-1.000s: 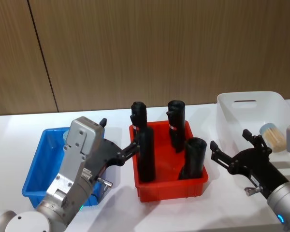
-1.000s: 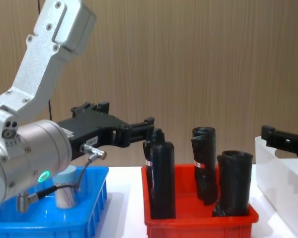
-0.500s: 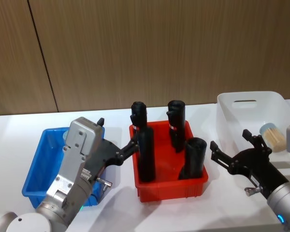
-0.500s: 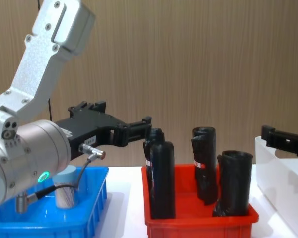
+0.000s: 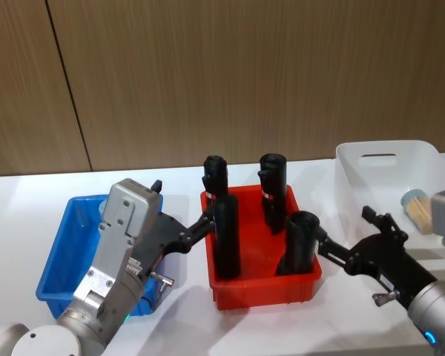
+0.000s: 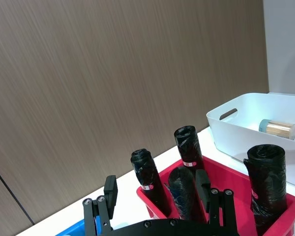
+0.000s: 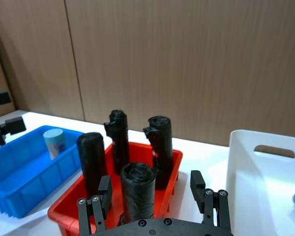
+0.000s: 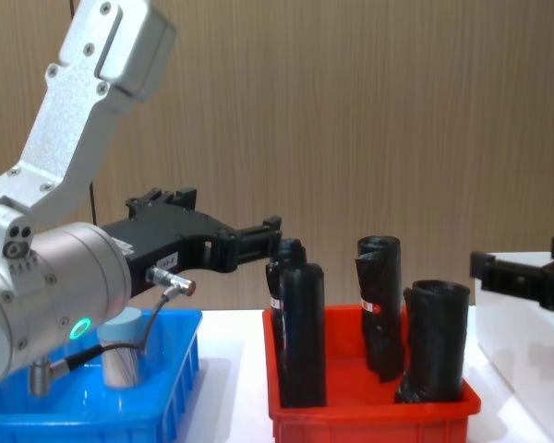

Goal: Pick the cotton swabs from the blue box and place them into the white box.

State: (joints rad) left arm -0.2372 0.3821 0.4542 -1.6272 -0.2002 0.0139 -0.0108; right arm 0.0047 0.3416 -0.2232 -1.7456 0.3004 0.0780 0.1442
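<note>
One swab jar [image 7: 54,143] standing upright in the blue box [image 5: 59,259] at the tabletop's left end, awaiting pickup; another jar [image 5: 419,210] already lying in the white box [image 5: 356,185] at the right end; red bin [image 5: 263,285] of black rolls [image 5: 224,237] between. Left gripper [image 5: 179,236] raised over the blue box's right edge, fingers spread, empty; right gripper [image 5: 352,241] between red bin and white box, fingers wide apart, holding nothing.

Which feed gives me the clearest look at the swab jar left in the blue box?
The right wrist view: the cotton swab jar stands upright in the blue box, unobstructed. In the chest view the left arm partly hides the jar.
</note>
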